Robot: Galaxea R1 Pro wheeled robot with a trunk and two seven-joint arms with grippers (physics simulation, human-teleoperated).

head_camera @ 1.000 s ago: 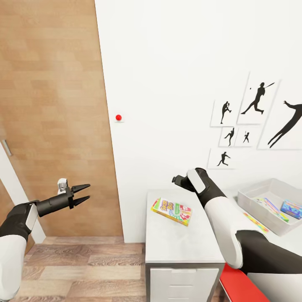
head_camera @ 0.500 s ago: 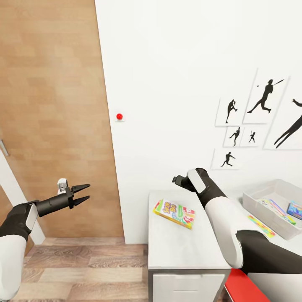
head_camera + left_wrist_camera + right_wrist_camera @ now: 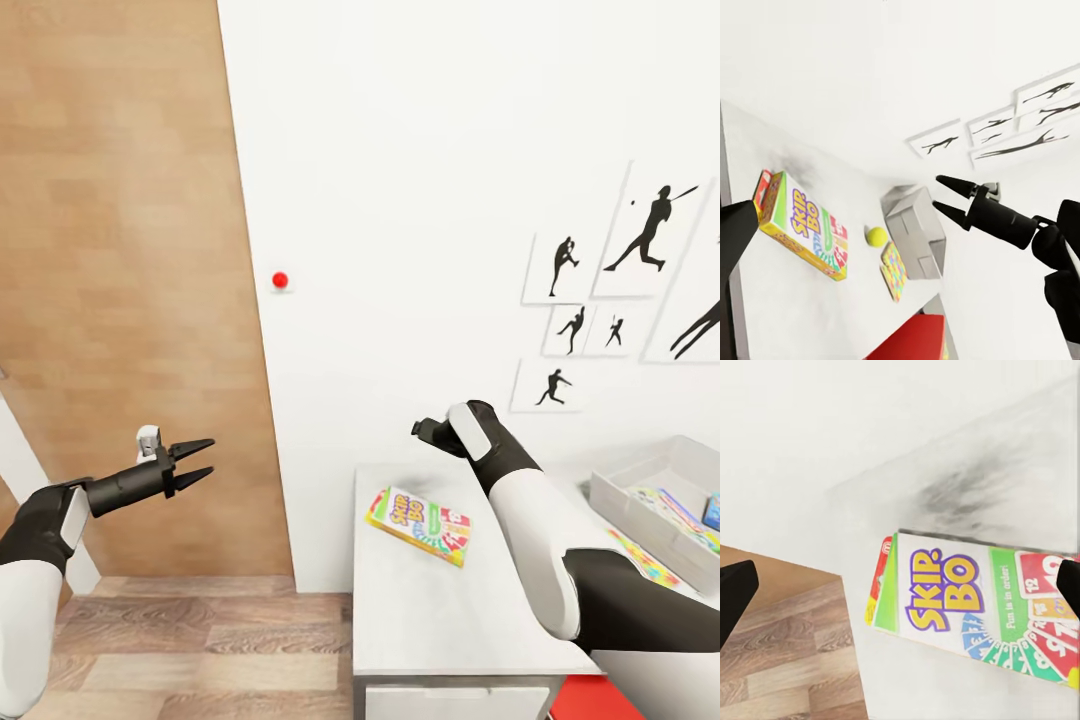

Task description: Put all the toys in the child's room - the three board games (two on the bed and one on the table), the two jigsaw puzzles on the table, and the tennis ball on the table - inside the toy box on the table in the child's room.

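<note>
Board game (image 3: 419, 512) flat on table (image 3: 440, 620), left of toy box (image 3: 640, 505); light stiff carton, slick print, pinch across long edges; right gripper (image 3: 945, 196) spread empty above it; left gripper (image 3: 197, 461) open, off to side

The surface (image 3: 440, 620) has a smooth, matt white top, like painted board. The board game (image 3: 418, 512) lying on it looks like printed cardboard with a slight sheen, its lettering crisp in the right wrist view. The toy box (image 3: 640, 505) reads as smooth pale grey plastic, evenly matt. Beside it the tennis ball (image 3: 877, 236) is a dull yellow-green (any fuzz is too small to tell). The jigsaw puzzle (image 3: 893, 270) looks like flat printed card. The left pincer (image 3: 188, 463) is matt black, plastic or metal, while the arm shells are glossy white. The floor (image 3: 200, 650) and door (image 3: 120, 280) show wood grain, satin-finished. The wall is plain matt white.
</note>
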